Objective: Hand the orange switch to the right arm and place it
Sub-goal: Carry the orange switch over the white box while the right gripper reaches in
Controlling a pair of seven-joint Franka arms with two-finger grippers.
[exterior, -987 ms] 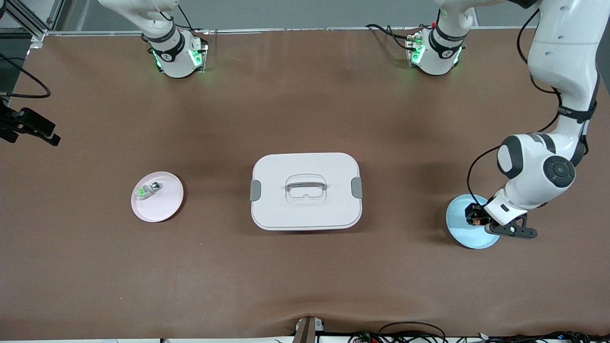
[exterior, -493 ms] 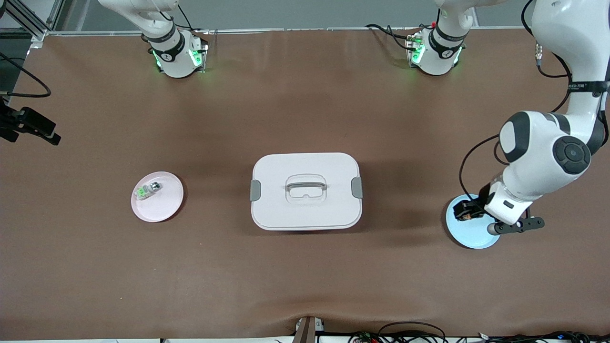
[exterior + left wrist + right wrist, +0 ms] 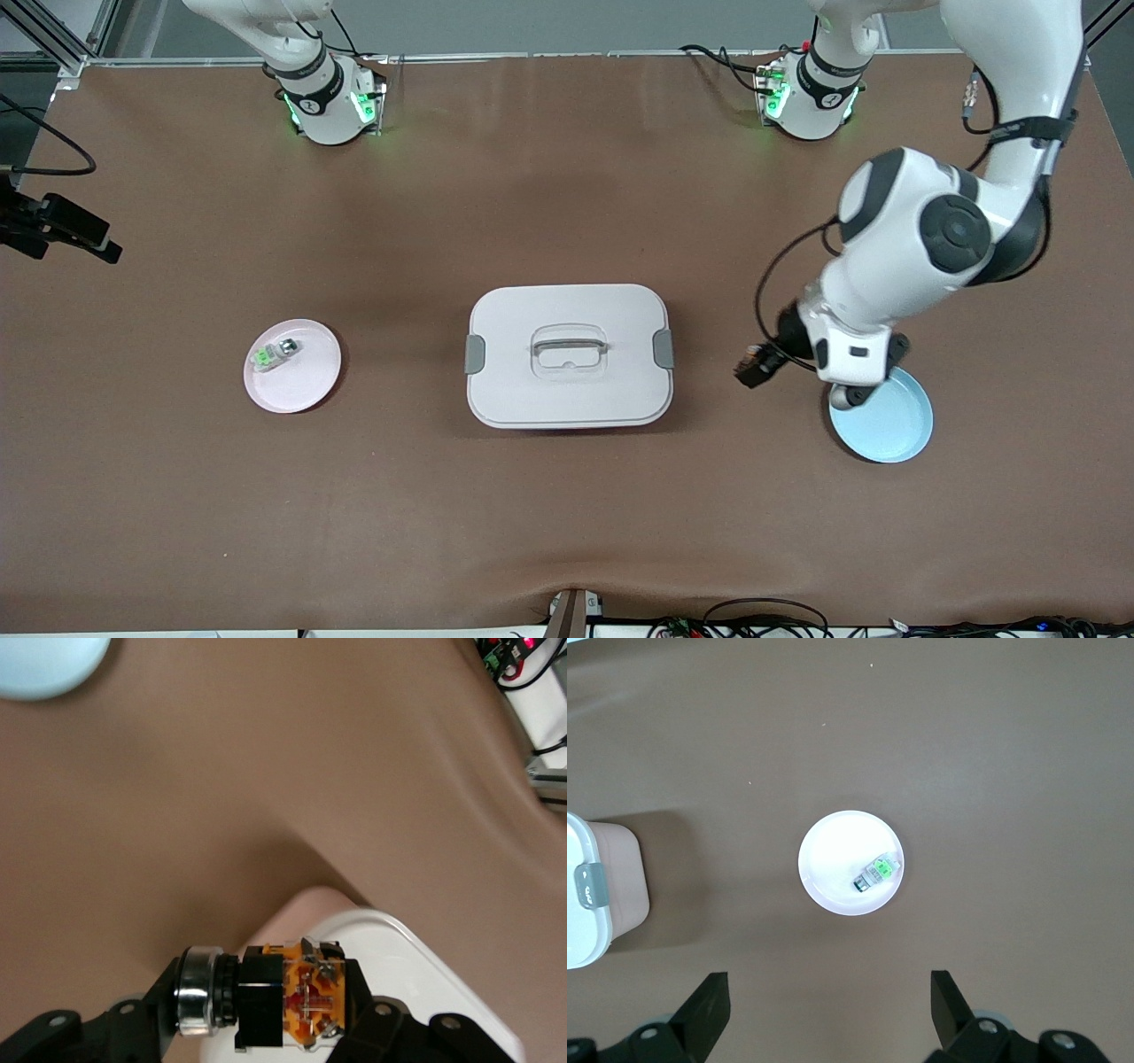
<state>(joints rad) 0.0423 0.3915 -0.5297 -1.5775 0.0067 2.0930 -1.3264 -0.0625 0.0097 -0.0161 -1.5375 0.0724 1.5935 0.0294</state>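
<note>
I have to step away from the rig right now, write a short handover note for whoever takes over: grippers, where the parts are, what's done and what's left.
Left gripper: shut on the orange switch, in the air over the table between the blue plate and the white lidded box.
Right gripper: open, holding nothing, waiting high over the pink plate, which carries the green-topped piece.
Done: the switch is picked up and off the blue plate, which now holds nothing.
Left: carry the switch to the white lidded box, then place it.
</note>
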